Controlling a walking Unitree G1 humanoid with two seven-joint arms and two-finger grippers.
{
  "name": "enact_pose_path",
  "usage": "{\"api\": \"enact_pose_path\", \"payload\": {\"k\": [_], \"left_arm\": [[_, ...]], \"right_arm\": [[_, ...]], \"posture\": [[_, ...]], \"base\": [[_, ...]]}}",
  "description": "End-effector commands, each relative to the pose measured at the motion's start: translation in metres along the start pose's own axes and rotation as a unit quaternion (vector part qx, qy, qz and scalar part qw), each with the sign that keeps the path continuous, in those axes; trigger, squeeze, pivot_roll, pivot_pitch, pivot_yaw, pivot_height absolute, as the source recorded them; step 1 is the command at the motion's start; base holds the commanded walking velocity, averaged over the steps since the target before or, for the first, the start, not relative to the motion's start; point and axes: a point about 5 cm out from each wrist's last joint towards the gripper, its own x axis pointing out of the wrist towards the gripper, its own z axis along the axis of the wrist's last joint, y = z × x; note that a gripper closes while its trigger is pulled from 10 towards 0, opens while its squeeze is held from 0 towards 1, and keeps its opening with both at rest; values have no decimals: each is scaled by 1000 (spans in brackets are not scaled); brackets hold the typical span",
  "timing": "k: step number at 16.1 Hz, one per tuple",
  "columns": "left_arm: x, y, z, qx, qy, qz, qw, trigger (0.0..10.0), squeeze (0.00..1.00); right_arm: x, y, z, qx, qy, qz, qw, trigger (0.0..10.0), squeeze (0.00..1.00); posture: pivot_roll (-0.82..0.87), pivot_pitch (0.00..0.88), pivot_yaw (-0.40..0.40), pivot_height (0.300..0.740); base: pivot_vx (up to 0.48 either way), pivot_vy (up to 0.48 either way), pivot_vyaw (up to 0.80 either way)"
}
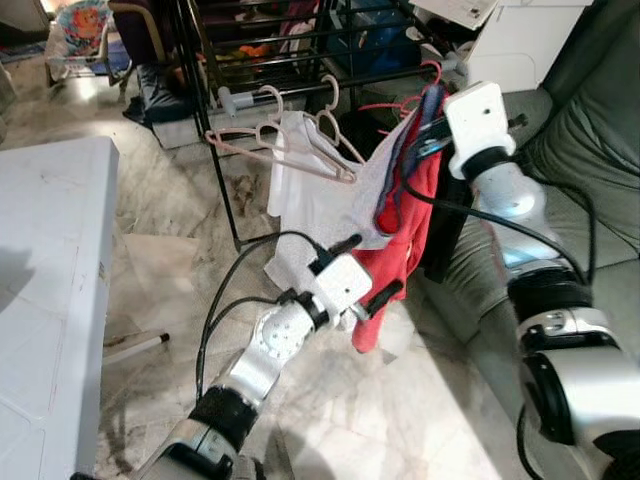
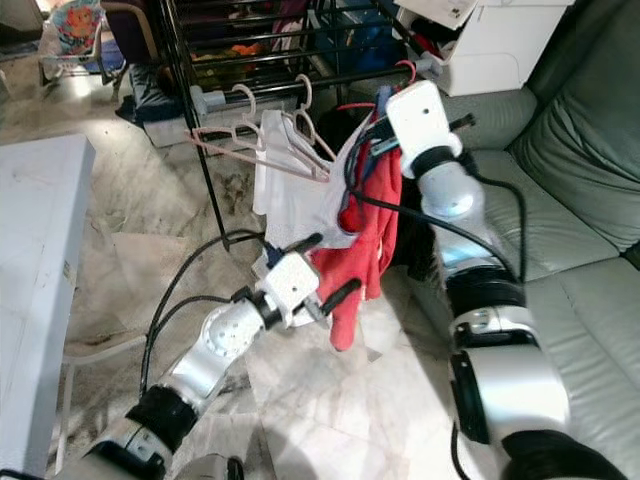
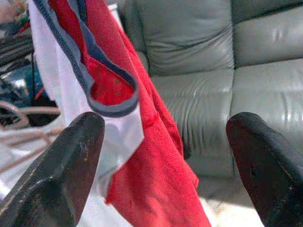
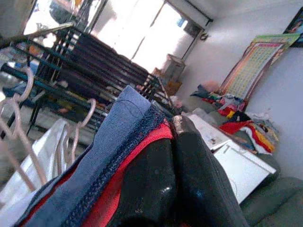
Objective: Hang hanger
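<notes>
In the left eye view the right gripper (image 1: 432, 135) is raised beside the black drying rack (image 1: 215, 150), pinching the collar of a red shirt (image 1: 405, 225) with blue trim so that the garment hangs free below it; a red hanger (image 1: 400, 103) loops out of the top of the shirt toward the rack's rail, which suggests the arm holds the load high to bring the hook over the bar. The left gripper (image 1: 372, 268) sits lower, fingers spread wide on either side of the shirt's lower edge without closing, probably ready to steady the cloth. Pale empty hangers (image 1: 270, 135) and a white garment (image 1: 300, 185) already hang on the same rail, so the free stretch lies between them and the red shirt. In the right eye view the same layout reads from a slightly shifted angle: the grey sofa (image 2: 560, 200) stands just behind the right arm, and a white table (image 2: 40, 260) is well apart on the robot's left. The left wrist view looks between two black fingers (image 3: 66, 165) held far apart, with the red shirt and its blue-edged opening hanging just ahead and the sofa beyond. The right wrist view shows its fingers (image 4: 180, 179) pressed together on blue and red fabric, the rack bars and pale hooks behind; the hook of the red hanger cannot be made out there.
</notes>
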Motion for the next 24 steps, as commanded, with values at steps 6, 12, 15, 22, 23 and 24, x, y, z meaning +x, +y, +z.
{"api": "enact_pose_path", "payload": {"k": [6,12,15,22,23,24], "left_arm": [[10,11,-1,43,8,79,996,10000,0],[34,35,-5,-101,80,215,968,10000,0],[38,26,-9,-165,101,209,959,10000,0],[47,12,3,-249,77,187,947,10000,0],[49,12,5,-253,76,184,947,10000,0],[53,8,8,-272,75,173,944,10000,0]], "right_arm": [[14,1,17,2,-7,3,1000,0,0],[16,-5,32,-6,-18,9,1000,0,0],[16,-8,32,-10,-13,2,1000,0,0],[21,-6,33,-11,-11,-5,1000,0,0],[21,-6,34,-11,-12,-8,1000,0,0],[22,-7,34,-10,-11,-10,1000,0,0]], "posture": [[-111,114,-80,740],[-181,99,-85,740],[-185,99,-84,740],[-171,100,-92,740],[-174,99,-92,740],[-177,99,-92,740]], "base": [[0,0,0],[0,0,0],[0,0,0],[0,0,0],[0,0,0],[0,0,0]]}}
